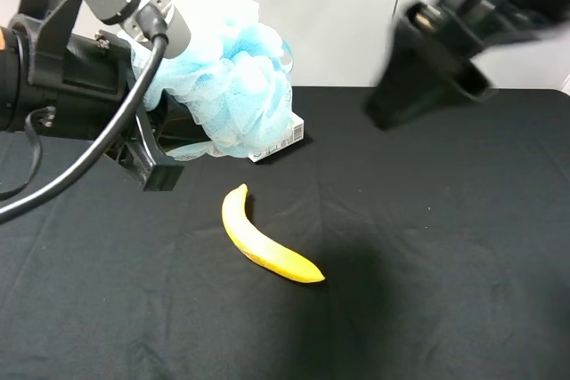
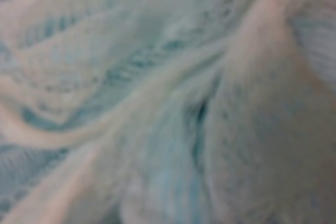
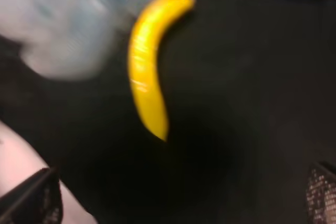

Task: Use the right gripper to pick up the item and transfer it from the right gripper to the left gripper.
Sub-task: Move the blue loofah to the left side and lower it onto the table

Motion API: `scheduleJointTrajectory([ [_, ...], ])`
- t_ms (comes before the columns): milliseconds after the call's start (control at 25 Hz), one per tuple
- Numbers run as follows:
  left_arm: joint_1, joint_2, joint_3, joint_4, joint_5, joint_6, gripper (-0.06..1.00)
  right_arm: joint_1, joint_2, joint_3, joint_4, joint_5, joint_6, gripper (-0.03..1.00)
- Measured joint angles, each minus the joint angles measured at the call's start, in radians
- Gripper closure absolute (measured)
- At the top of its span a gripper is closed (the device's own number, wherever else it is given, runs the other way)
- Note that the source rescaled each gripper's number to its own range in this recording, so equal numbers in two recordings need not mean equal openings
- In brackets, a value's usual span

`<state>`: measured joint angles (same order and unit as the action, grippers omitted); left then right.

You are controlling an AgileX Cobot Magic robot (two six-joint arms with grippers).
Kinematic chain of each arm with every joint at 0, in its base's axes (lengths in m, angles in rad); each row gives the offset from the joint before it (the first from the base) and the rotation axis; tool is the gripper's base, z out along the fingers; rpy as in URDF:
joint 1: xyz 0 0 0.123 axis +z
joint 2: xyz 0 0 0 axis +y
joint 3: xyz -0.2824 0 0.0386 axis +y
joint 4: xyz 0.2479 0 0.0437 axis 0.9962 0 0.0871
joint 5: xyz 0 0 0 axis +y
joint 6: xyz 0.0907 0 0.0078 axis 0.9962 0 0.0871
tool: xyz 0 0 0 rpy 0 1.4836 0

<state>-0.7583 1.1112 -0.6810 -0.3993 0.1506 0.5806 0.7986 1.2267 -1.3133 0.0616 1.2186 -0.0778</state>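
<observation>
My left gripper point(image 1: 169, 122) is clamped down tight on the item point(image 1: 236, 77), the light-blue and white mesh pouf. The ruffled netting bulges out past my fingers on the far side and above them, up against the grey mount block point(image 1: 142, 6) with its thick black cable point(image 1: 107, 140). One black finger point(image 1: 156, 171) of that gripper shows below the pouf; the other is buried in the mesh. From my left wrist camera the pouf point(image 2: 157, 98) fills everything, pressed so near the lens that it is only blurred folds of pale blue and white, and I cannot see my own fingers there.

The pouf hangs clear of the black table point(image 1: 445, 264), carried by my left gripper alone. Behind it in the high view, partly hidden by the netting, lies the small white-and-blue carton point(image 1: 289, 135).

My right gripper point(image 1: 427, 100) stands well apart from the pouf, off to the side opposite my left arm, blurred in the high view. Its jaws are spread wide with nothing between them: in my right wrist view one black fingertip point(image 3: 31, 200) sits at one lower corner and the other at the opposite corner, with only dark table between. Out ahead of those fingers lies the yellow banana point(image 3: 147, 66), flat on the table, and beyond it, off to one side, a soft pale-blue smear that is the pouf point(image 3: 68, 24). In the high view the banana point(image 1: 267, 242) lies below and between my two grippers, touching neither.
</observation>
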Motion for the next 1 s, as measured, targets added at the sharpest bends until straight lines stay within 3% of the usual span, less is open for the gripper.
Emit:
scheduleJointTrajectory([
  [120,0.0,0.0,0.0,0.0,0.0,0.0,0.9,0.0,-0.115,0.116,-0.053,-0.001,0.041,-0.03],
  [680,0.0,0.0,0.0,0.0,-0.001,0.0,0.91,0.0,-0.66,0.559,-0.062,0.002,0.072,-0.03],
  [1000,0.0,0.0,0.0,0.0,-0.001,0.0,0.91,0.0,-0.946,0.706,-0.062,-0.013,0.089,-0.03],
])
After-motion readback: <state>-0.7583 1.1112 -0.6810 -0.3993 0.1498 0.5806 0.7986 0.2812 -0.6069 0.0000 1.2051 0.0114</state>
